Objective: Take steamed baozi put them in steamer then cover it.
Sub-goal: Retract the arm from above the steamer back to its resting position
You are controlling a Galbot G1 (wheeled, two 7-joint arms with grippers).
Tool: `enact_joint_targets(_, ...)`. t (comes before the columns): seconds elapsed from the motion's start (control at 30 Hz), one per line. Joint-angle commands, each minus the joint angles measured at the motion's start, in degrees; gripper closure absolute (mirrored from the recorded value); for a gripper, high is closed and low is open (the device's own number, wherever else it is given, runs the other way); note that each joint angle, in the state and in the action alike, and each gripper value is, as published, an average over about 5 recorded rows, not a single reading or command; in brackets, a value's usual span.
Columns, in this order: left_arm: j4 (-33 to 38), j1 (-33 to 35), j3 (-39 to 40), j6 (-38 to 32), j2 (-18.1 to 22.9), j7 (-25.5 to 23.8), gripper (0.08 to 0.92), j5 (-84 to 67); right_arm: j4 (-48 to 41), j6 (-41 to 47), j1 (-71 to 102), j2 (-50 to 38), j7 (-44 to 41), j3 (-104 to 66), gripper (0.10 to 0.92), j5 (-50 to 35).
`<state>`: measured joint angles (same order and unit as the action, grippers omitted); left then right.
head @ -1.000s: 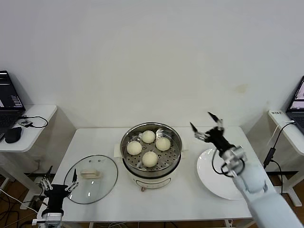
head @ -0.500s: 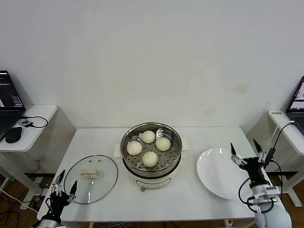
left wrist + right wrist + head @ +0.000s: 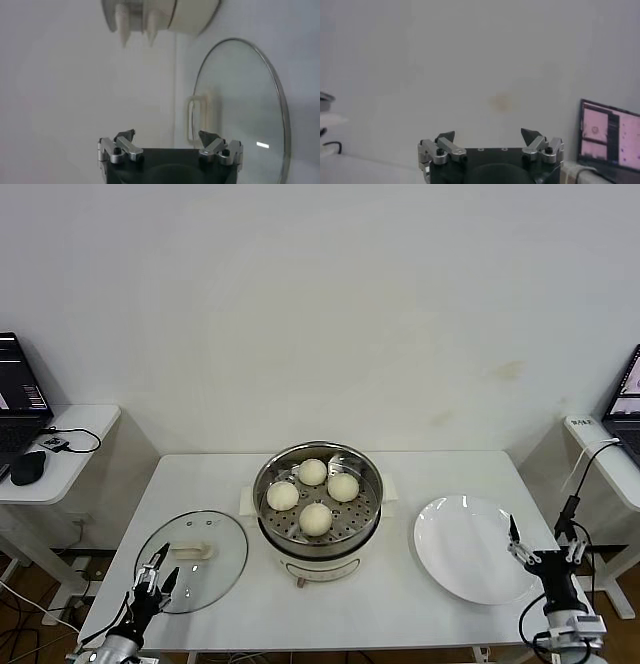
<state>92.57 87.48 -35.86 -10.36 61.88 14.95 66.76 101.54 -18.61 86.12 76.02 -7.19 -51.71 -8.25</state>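
Observation:
Several cream-white steamed baozi (image 3: 315,517) lie on the perforated tray inside the steel steamer (image 3: 372,506), which stands uncovered at the table's centre. The glass cover (image 3: 215,569) with its cream handle (image 3: 190,551) lies flat on the table to the steamer's left. My left gripper (image 3: 157,569) is open at the cover's front edge; its wrist view shows the cover (image 3: 240,105) and the steamer's base (image 3: 165,15) ahead of the open left gripper (image 3: 167,135). My right gripper (image 3: 537,532) is open and empty at the table's front right, beside the plate. The right gripper (image 3: 488,134) faces the wall.
A flat white plate (image 3: 470,549) lies right of the steamer. A side table with a laptop (image 3: 20,384) and a mouse (image 3: 27,468) stands at the left. Another laptop (image 3: 625,399) sits on a side table at the right, its screen (image 3: 610,135) also showing in the right wrist view.
My right arm has swung down from beside the steamer to the front right corner next to the plate. My left gripper has lowered at the cover's front edge.

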Motion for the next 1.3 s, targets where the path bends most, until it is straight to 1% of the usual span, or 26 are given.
enact_joint_targets(0.03,-3.59,-6.19,3.17,0.27,-1.95,-0.47,0.177,3.2,-0.34,-1.26,2.54,1.91,-0.05,-1.92,0.203,0.91)
enact_joint_targets(0.23,-5.26,-8.85,4.61,0.57,-2.75,-1.18,0.177,1.97,-0.37,-1.56,3.04,2.61,-0.08,-1.9,0.202,1.61)
enact_joint_targets(0.6,-9.61,-13.84,5.93,0.42,-2.77,-1.77,0.177,0.66,-0.37,-1.71,3.78,3.06,-0.17,-1.93,0.202,2.33)
enact_joint_targets(0.97,-12.66,-15.96,6.62,0.37,-1.79,-2.01,0.177,0.11,-0.74,-1.86,3.85,3.39,-0.31,-1.46,0.203,3.36)
enact_joint_targets(1.3,-13.57,-17.23,6.79,0.34,-0.4,-2.01,0.177,-0.14,-1.36,-2.29,3.9,3.53,-0.34,-0.84,0.203,3.96)
